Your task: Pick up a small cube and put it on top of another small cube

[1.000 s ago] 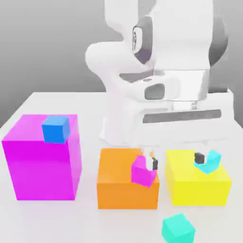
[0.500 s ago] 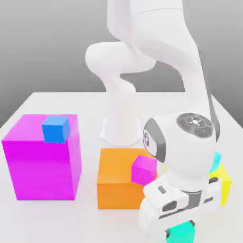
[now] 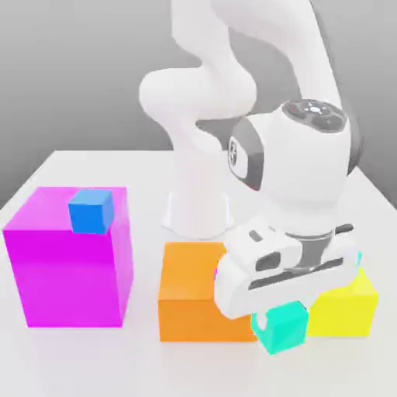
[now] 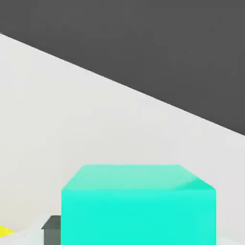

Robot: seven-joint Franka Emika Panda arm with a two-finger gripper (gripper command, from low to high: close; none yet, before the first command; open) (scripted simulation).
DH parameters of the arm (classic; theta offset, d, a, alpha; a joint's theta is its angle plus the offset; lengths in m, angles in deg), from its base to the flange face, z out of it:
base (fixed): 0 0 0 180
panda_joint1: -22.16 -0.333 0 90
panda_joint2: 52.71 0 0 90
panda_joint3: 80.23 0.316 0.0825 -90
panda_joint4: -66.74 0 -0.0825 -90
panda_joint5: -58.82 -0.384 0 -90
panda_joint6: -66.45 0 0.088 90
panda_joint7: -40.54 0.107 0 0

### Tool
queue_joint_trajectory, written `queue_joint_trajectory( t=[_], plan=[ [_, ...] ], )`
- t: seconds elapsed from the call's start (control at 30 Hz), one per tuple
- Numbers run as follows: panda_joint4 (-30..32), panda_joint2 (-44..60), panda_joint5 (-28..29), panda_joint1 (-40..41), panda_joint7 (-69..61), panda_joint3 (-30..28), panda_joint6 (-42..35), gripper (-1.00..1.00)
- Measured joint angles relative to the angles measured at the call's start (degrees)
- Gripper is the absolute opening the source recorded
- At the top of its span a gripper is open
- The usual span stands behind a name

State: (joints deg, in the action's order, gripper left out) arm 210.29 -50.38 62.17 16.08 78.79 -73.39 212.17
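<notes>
I had the end effector (image 3: 281, 324) clamped on the small cube (image 3: 282, 326), raised beside the yellow box (image 3: 349, 306), needing carriage to another cube.

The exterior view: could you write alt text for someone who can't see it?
A white robot arm's gripper holds a small turquoise cube just in front of an orange box and a yellow box. On the exterior view's left, a taller magenta box carries a small blue cube, all on a white table.
</notes>
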Motion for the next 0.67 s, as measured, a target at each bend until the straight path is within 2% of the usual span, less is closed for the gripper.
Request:
queue_joint_trajectory(
  t=[0.37,0.43,0.53,0.57,0.67],
  plan=[
    [10.5,-23.0,-5.0,0.6,-7.7,-2.6,-12.3,-1.00],
    [12.2,-23.8,-5.5,0.6,-8.5,-2.9,-11.4,-1.00],
    [14.4,-19.7,-5.6,0.8,-8.7,-2.7,-5.2,-1.00],
    [15.1,-18.1,-5.5,0.9,-8.7,-2.6,-2.8,1.00],
    [15.1,-18.1,-5.5,0.9,-8.7,-2.6,-2.8,1.00]
  ],
)
